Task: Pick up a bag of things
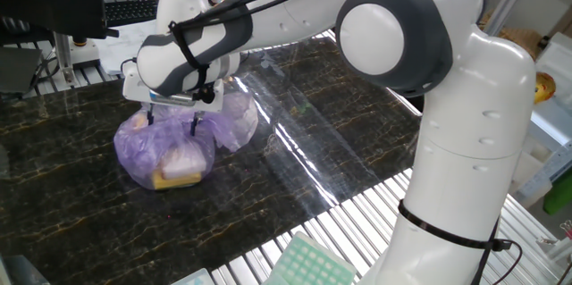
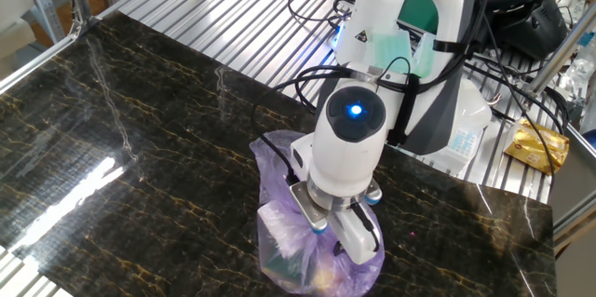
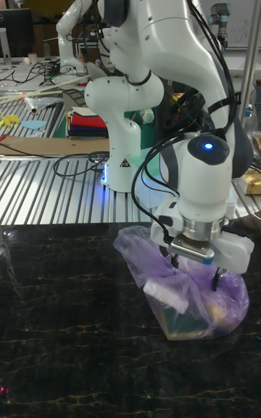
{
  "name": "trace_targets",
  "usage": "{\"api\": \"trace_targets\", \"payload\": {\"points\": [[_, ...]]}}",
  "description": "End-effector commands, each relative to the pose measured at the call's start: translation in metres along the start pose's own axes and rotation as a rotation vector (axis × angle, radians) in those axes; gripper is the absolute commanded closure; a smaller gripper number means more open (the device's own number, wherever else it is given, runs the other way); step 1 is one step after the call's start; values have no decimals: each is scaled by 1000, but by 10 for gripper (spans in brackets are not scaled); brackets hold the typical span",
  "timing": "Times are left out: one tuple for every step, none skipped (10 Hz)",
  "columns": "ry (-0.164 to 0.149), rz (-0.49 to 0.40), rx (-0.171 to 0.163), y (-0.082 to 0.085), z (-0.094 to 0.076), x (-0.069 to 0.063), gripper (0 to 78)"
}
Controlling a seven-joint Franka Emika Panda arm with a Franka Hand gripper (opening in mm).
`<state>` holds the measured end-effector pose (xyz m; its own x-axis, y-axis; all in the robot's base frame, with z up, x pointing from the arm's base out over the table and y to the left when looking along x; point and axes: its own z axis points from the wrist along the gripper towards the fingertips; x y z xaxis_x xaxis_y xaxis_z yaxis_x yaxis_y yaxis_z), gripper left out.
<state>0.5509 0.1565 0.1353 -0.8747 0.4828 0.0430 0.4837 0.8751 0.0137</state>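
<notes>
The bag of things (image 1: 165,155) is a wrinkled light-purple plastic bag lying on the dark marble table (image 1: 295,133), with a yellow block showing through at its front. It also appears in the other fixed view (image 2: 284,241) and in the tall fixed view (image 3: 192,305). My gripper (image 1: 173,121) hangs straight over the bag, open, its two dark fingers spread wide and their tips pressing into the top folds of the plastic. From the other side the gripper (image 2: 343,215) hides most of the bag's top. In the tall view the gripper (image 3: 194,271) straddles the bag's crest.
A loose flap of the bag trails toward the arm's base (image 2: 400,18). Cables (image 2: 312,4) lie on the slatted metal surface behind the table. A yellow packet (image 2: 535,143) sits at the right, a keyboard (image 1: 134,8) at the back, a green tray (image 1: 308,263) at the front edge.
</notes>
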Motion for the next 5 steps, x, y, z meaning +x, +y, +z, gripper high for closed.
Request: {"api": "trace_targets", "payload": {"points": [[-5, 4, 8, 1, -2, -3, 2], [-4, 13, 9, 2, 3, -3, 2], [-6, 13, 11, 3, 9, -4, 2], [-6, 7, 10, 4, 13, -4, 2], [-3, 4, 7, 4, 13, -4, 2]]}}
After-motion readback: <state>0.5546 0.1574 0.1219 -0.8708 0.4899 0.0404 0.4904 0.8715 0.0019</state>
